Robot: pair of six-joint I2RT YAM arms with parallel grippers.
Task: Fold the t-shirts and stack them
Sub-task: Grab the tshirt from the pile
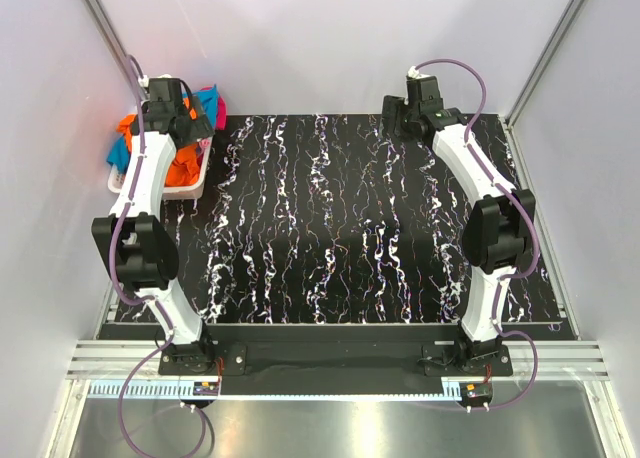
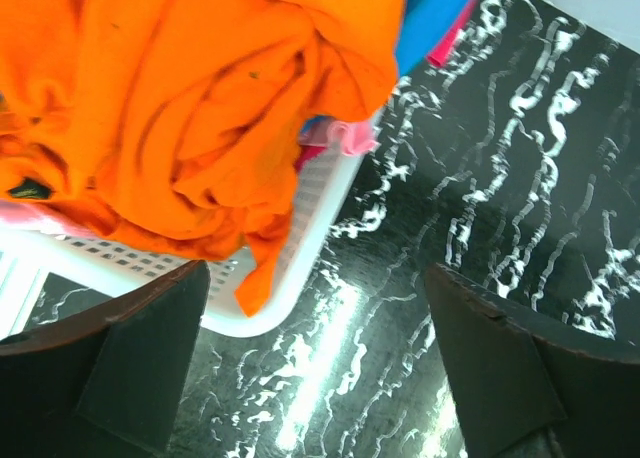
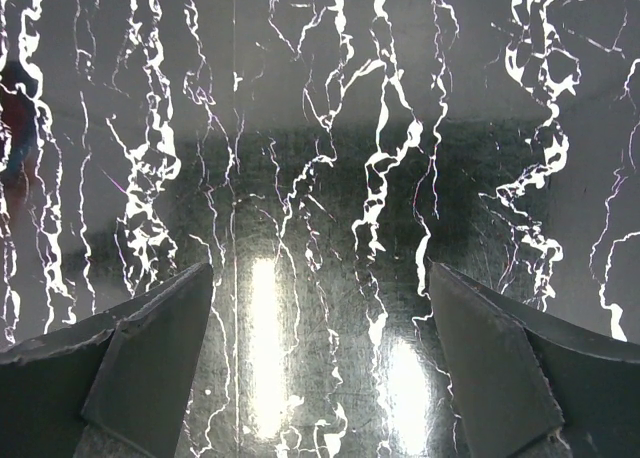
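Orange t-shirt (image 2: 180, 118) lies crumpled on top of the heap in the white basket (image 2: 225, 321), one fold hanging over the rim; a blue t-shirt (image 2: 430, 18) and a pink t-shirt (image 2: 345, 136) show beneath it; the basket sits at the far left corner of the black marbled table (image 2: 520, 158); the left claw (image 2: 315, 273) hovers beside the basket, spread wide, holding nothing; the right claw (image 3: 320, 268) hangs over the table's far right, equally wide and empty.

Bright, even overhead light, glare streaks on glossy tabletop (image 3: 260, 358) (strongest in wrist views), soft shadows
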